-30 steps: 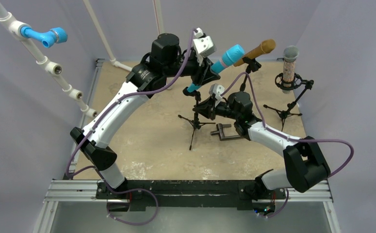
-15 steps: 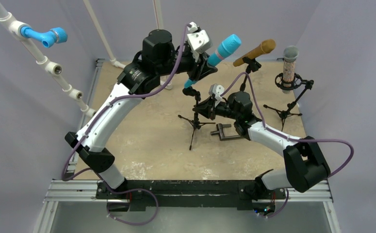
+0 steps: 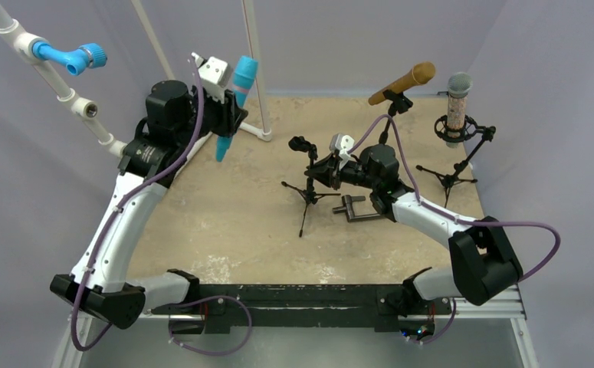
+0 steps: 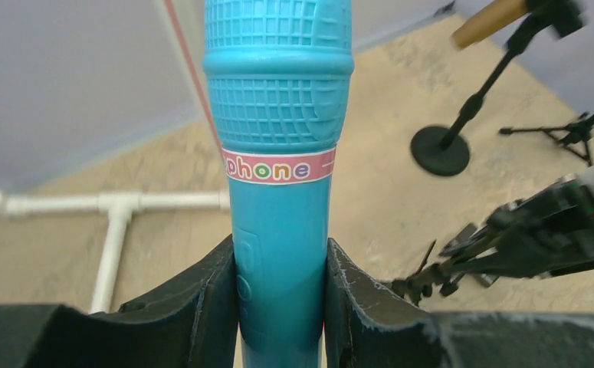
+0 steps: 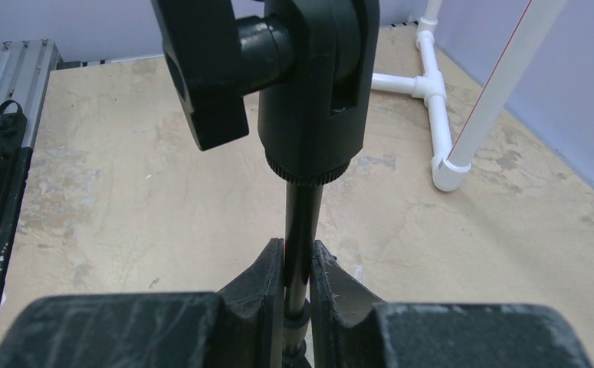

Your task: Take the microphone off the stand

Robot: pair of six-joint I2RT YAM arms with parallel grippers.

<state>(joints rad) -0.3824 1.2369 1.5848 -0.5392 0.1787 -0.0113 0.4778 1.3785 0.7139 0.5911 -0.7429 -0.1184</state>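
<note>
Left wrist, teal mesh-headed microphone (image 4: 278, 176) pinched in left end effector (image 4: 280, 257), right end effector (image 5: 298, 253) gripping stand (image 5: 314, 92)

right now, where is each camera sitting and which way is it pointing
Top external: above, behind the bases, looking down on the table; left arm and right arm show.
Left wrist: on the left arm, looking along the left claw, shut on the blue microphone; its fingers show.
Right wrist: on the right arm, looking along the right claw, shut on the stand below its empty clip; fingers show.
Shared: top and left wrist both show the blue microphone.
</note>
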